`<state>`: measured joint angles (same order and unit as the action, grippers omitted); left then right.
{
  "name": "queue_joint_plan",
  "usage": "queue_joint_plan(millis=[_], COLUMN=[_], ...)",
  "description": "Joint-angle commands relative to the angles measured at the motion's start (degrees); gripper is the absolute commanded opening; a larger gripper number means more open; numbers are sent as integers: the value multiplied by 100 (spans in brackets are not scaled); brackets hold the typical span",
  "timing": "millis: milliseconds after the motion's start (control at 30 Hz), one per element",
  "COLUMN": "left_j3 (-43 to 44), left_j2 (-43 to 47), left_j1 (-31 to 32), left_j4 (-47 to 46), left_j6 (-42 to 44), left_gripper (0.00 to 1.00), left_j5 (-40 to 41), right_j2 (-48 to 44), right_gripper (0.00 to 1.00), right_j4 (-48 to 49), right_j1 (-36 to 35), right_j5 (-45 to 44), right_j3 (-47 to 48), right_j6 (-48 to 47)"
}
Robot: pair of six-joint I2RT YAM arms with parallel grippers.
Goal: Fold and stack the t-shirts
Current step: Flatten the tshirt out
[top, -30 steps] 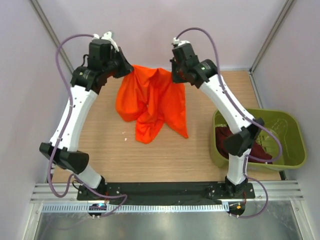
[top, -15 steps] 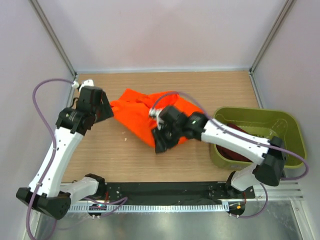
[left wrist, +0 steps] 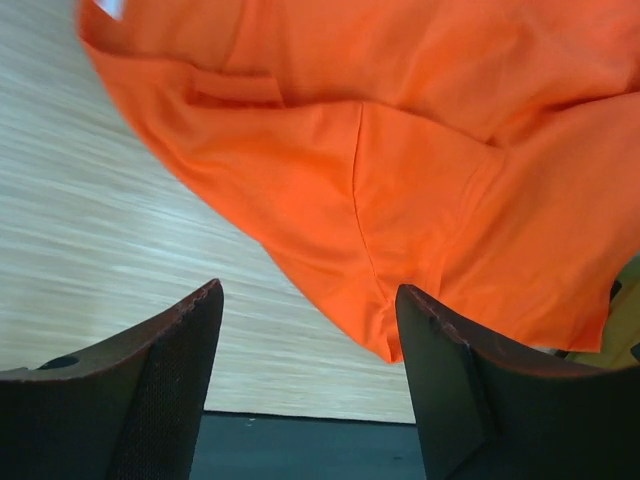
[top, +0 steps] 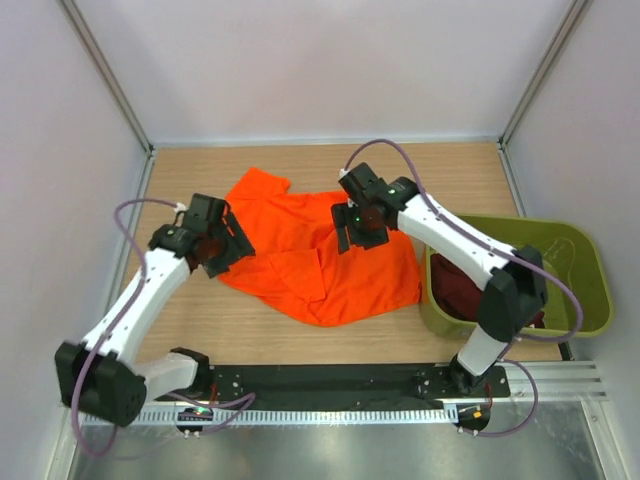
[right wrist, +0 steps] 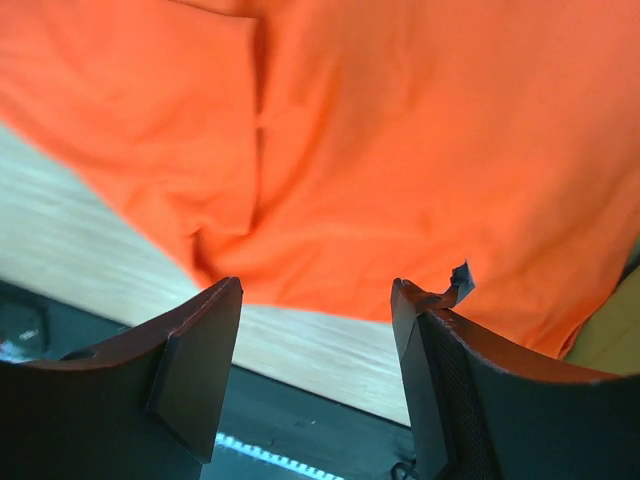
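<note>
1. Risk of pinching two layers at once: orange t-shirt (top: 320,262) lying rumpled on the tabletop (top: 250,330), with overlapping creases likely to skew any fold.
2. Risk of dragging the cloth off line if grabbed unevenly: left end effector (left wrist: 308,290) released and empty at the shirt's left edge, right end effector (right wrist: 316,285) likewise released and empty over its upper middle.
3. Inside the olive-green tub (top: 585,300) at the right: maroon t-shirt (top: 458,290), bunched up, not yet folded; possible snag on the rim when lifted out.
</note>
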<state>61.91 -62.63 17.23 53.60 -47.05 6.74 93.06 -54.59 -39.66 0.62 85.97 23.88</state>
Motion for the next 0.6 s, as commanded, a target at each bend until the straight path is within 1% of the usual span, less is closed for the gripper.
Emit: queue_joint_plan(millis=[0, 67, 100, 167, 200, 233, 267, 300, 333, 400, 433, 467, 500, 533, 567], left_j3=[-556, -566, -531, -277, -145, 39, 397, 618, 777, 1138, 1217, 1331, 1376, 1429, 1447], left_j2=[-687, -960, -1327, -1776, -2022, -2556, -2796, -3025, -3471, -3851, -4010, -4290, -4397, -4494, -4643], left_j1=[-1, -1, -1, -1, -9, -10, -10, -36, -71, -228, -482, -606, -738, -1035, -1151], left_j4=[-1167, -1456, -1502, -1528, -1441, -1336, -987, -818, -695, -379, -299, -263, -150, -105, -105], left_j6=[-823, -824, -824, -841, -841, -850, -867, -894, -920, -999, -1017, -1008, -991, -982, -947], left_gripper=[71, 71, 72, 72, 72, 73, 75, 78, 80, 80, 80, 80, 80, 81, 82], left_j5=[-1246, -1176, -1001, -868, -833, -728, -710, -509, -325, -279, -348, -375, -384, -367, -349], right_j2=[607, 827, 880, 1004, 1039, 1091, 1170, 1223, 1250, 1373, 1391, 1417, 1417, 1426, 1435], right_gripper=[68, 68, 68, 67, 67, 66, 66, 66, 66, 66, 66, 66, 66, 66, 66], right_j4=[-456, -360, -316, -246, -228, -228, -236, -237, -237, -272, -315, -324, -342, -351, -351], right_j1=[-103, -77, -77, -33, -16, 19, 72, 107, 151, 274, 318, 397, 432, 468, 503], right_j5=[-493, -502, -476, -467, -493, -493, -493, -467, -432, -361, -352, -335, -343, -344, -352], right_j3=[226, 270, 279, 306, 315, 332, 350, 376, 402, 481, 525, 587, 605, 631, 657], right_j6=[-182, -156, -95, -24, 29, 47, 64, 73, 82, 73, 82, 82, 73, 82, 91])
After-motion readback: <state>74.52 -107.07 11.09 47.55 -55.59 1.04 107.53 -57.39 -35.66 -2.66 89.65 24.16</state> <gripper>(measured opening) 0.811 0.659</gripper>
